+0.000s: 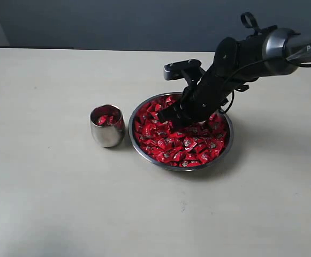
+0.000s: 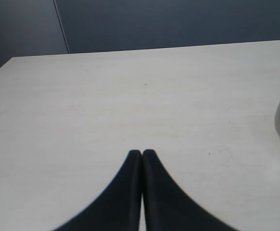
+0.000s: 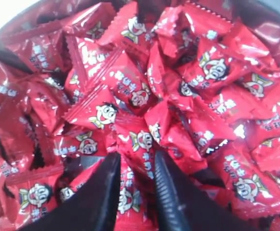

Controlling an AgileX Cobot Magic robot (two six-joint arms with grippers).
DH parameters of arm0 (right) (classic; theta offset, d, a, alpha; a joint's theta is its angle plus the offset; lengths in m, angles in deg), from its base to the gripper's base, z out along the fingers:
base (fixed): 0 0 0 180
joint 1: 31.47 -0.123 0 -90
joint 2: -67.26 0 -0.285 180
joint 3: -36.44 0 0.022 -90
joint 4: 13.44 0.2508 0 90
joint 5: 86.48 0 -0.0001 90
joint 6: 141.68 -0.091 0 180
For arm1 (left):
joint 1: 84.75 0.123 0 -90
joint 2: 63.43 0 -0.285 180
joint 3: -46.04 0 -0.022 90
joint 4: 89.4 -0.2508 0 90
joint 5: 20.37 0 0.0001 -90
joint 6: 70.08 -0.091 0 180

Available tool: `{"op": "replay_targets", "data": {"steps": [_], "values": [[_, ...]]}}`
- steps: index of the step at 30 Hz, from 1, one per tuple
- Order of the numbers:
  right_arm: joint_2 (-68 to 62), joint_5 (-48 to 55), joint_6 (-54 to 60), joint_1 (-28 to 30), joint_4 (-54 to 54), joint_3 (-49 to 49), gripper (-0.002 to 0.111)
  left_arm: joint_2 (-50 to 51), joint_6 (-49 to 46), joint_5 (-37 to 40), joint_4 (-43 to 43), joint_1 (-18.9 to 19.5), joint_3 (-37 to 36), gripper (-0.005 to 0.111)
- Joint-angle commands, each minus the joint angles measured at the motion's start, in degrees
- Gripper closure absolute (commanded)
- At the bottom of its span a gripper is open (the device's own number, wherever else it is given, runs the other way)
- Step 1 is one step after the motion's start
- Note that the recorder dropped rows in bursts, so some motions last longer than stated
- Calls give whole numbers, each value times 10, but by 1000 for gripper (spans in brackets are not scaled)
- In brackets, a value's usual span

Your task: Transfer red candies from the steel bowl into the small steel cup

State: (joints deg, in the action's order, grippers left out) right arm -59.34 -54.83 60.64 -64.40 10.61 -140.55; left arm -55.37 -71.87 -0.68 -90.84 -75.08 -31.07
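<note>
Jaws of the right gripper (image 3: 136, 163) stand narrow astride one of the red candies (image 1: 171, 142) in the steel bowl (image 1: 130, 133), though I cannot tell if they grip it. Left gripper (image 2: 141, 153) jaws are pressed together above the counter (image 2: 106, 96). The small steel cup (image 1: 107, 136) stands just beside the bowl.

"PiPER" in white on the right arm (image 1: 305, 48) (lettering on red candies (image 3: 130, 91) illegible)

Bright steel, glossy wrappers, matt black tooling.
My right gripper (image 3: 136, 156) has matt black fingers (image 3: 171, 202), plastic by the look, with finely ribbed inner faces; my left gripper (image 2: 141, 153) is the same smooth matt black. The red candies (image 3: 130, 91) wear glossy, creased film with crimped edges. The steel bowl (image 1: 182, 169) and small steel cup (image 1: 106, 138) are polished, mirror-bright metal. The table (image 1: 48, 203) is pale and matt.
</note>
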Motion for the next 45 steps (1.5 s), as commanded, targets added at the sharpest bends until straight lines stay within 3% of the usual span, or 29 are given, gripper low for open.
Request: {"op": "replay_targets", "data": {"steps": [1,16,19,22,45], "values": [[-21,-1,0,1,-7,-4,84,-3,1,-6,-1,1,-1,106],[-30,1,0,1,-11,-27,84,-3,1,-6,-1,1,-1,106],[-30,23,0,1,-11,-51,93,-3,1,-6,-1,1,-1,106],[-30,31,0,1,-12,-61,109,-3,1,-6,-1,1,-1,106],[57,75,-39,2,-57,-61,109,-3,1,-6,-1,1,-1,106]]}}
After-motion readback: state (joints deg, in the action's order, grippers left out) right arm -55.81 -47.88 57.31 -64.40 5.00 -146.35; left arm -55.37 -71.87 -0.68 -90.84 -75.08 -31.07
